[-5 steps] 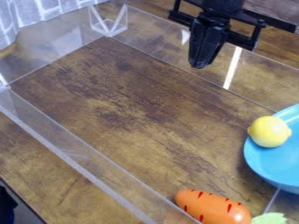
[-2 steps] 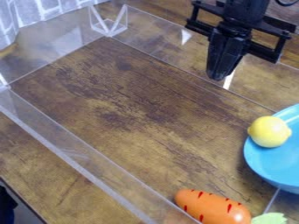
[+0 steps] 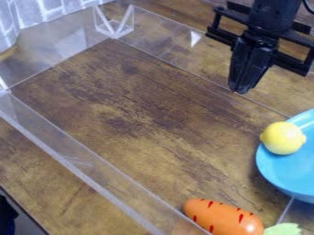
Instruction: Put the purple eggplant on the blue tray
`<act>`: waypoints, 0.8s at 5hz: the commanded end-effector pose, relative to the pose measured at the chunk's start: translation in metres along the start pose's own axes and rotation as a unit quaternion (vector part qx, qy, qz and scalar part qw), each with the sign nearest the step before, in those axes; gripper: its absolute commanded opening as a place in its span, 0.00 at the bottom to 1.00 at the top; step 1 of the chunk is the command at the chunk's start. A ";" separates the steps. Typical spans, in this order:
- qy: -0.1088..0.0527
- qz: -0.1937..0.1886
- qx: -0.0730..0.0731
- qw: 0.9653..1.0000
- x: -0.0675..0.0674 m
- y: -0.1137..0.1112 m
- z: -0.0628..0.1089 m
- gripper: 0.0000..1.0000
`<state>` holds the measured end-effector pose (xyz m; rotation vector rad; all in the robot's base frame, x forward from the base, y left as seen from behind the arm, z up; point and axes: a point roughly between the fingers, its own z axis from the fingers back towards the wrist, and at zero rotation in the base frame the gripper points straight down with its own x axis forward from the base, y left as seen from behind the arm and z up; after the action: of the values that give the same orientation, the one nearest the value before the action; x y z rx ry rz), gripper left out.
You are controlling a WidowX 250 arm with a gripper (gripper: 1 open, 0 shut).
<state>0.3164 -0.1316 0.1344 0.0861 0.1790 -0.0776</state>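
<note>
We hover our gripper (image 3: 248, 84), jaws closed and empty, near the blue tray (image 3: 280, 165); no eggplant in sight, so its handling can't be judged.

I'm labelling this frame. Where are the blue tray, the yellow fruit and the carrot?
blue tray (image 3: 280, 167): camera view, bare inner surface.
yellow fruit (image 3: 284, 138): camera view, its middle.
carrot (image 3: 223, 218): camera view, orange body.

Round yellow fruit (image 3: 284, 138) on smooth sky-blue round tray (image 3: 280, 171) below-right of the closed fingers (image 3: 249, 77), orange carrot (image 3: 223, 218) far below them
</note>
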 end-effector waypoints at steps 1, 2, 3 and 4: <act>-0.041 -0.008 -0.015 0.999 -0.012 -0.010 0.030 0.00; -0.039 -0.010 -0.016 0.999 -0.017 -0.018 0.030 0.00; -0.038 -0.009 -0.018 0.999 -0.021 -0.024 0.031 0.00; -0.037 -0.014 -0.017 0.999 -0.026 -0.037 0.030 0.00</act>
<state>0.2964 -0.1672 0.1342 0.0824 0.1938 -0.0940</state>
